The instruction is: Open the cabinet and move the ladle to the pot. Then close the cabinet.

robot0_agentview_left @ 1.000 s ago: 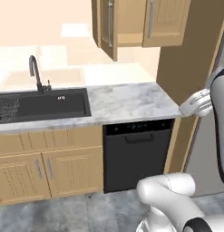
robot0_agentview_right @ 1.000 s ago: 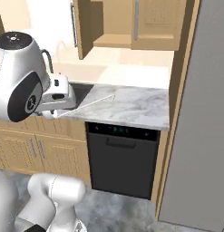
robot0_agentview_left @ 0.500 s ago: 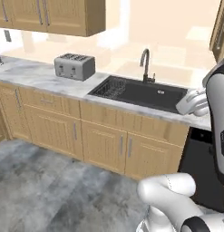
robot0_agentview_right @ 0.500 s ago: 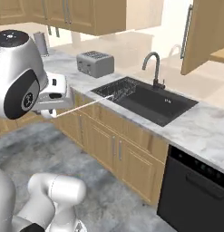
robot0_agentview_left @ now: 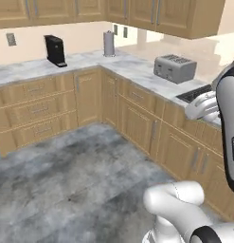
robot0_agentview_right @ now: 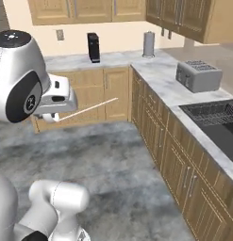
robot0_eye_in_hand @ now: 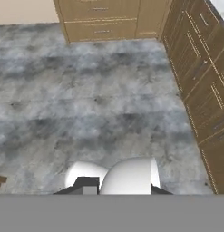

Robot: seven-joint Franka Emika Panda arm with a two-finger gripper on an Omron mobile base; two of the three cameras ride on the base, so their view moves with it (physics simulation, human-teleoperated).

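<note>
My gripper hangs at the left of the right base view, under the white hand, over open floor. It is shut on the ladle, whose thin pale handle sticks out to the right and slightly upward from the hand. The ladle's white bowl shows between the fingers. In the left base view the white hand sits at the right edge, in front of the counter. The hand view looks straight down at the grey floor. The cabinet and the pot are out of view.
An L-shaped marble counter on low wooden cabinets wraps the corner. On it stand a toaster, a black coffee machine and a paper towel holder. A black sink lies at the right. Shut wall cabinets line the top.
The whole picture has swung: the base has turned left, from the dishwasher and sink to the corner counter. The arm keeps its pose, with the ladle still gripped.
</note>
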